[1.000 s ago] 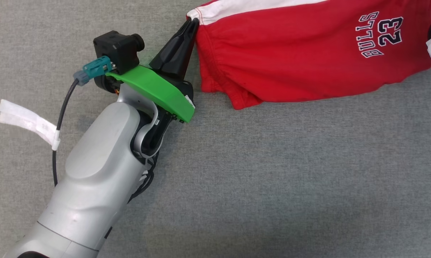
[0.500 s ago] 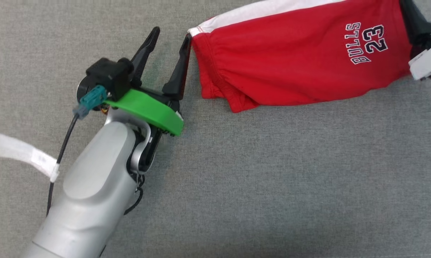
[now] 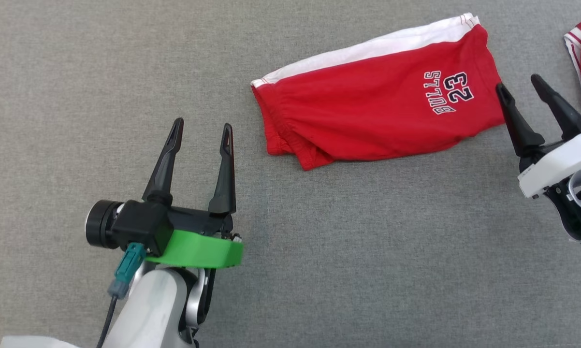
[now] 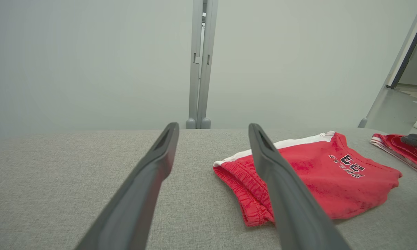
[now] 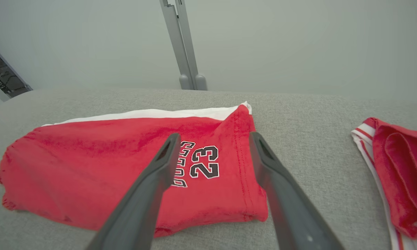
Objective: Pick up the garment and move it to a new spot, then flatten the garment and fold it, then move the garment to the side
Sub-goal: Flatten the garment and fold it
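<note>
Jaws spread at either end, red garment (image 3: 368, 116) flat between

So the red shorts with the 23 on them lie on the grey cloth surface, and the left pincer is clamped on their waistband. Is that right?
Not quite. The left pincer is clamped on nothing: it stands open, apart from the red shorts, as the head view shows. The shorts do bear the 23 and lie on the grey surface.
</note>
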Tool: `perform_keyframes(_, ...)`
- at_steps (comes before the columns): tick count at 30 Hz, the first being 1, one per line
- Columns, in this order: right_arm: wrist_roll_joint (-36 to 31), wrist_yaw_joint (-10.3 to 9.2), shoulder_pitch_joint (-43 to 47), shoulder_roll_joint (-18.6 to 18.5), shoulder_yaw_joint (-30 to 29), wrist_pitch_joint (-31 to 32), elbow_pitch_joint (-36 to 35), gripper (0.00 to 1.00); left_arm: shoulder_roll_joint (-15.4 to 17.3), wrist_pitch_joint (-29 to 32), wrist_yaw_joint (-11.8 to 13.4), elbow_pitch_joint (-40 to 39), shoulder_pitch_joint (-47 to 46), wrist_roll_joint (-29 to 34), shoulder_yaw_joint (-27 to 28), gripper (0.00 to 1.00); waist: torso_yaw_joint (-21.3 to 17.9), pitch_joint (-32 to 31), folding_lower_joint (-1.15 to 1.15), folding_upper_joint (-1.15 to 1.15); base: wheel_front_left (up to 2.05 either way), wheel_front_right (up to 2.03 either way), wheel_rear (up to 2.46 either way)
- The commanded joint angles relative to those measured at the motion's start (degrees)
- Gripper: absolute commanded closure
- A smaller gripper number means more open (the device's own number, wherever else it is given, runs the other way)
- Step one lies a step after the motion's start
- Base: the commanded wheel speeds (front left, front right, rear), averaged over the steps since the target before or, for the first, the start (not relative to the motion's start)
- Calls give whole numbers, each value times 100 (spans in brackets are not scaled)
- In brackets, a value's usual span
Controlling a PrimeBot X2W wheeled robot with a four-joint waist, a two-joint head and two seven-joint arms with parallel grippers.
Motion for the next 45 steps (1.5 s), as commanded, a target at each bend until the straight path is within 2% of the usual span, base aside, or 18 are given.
perform_keyframes(1,-79,-6,67,9,-20,-13,95,0,-55,-16,11,-90,160,116,72,0,146,-203,0,0,0,0,0)
perform_keyframes(8,-128,-6,-215,20,24,55,1126,0,-321,-16,48,-457,660,609,165,0,536,-181,0,0,0,0,0)
perform_keyframes(17,69,-6,-989,242,-45,734,2666,0,-372,-16,257,-666,847,765,-236,0,971,31,0,0,0,0,0)
perform_keyframes(25,212,-8,-1261,317,126,1096,3289,0,-372,-17,420,-698,695,828,-464,0,1195,135,0,0,0,0,0)
perform_keyframes(26,222,-8,-1250,320,153,1118,3321,51,-372,-17,430,-697,688,834,-469,0,1204,142,0,0,0,0,0)
perform_keyframes(27,265,-8,-1236,320,186,1152,3354,65,-372,-16,441,-691,684,841,-474,0,1208,151,0,0,0,0,0)
perform_keyframes(28,289,-8,-1222,315,218,1188,3376,100,-372,-16,460,-688,681,844,-472,0,1203,158,0,0,0,0,0)
perform_keyframes(33,373,-10,-1138,239,367,1065,3290,100,-373,-17,439,-629,702,882,-441,0,1031,121,0,0,0,0,0)
perform_keyframes(45,18,-9,-1522,-412,1038,663,2900,100,-369,-16,298,-515,740,905,-287,0,473,-81,0,0,0,0,0)
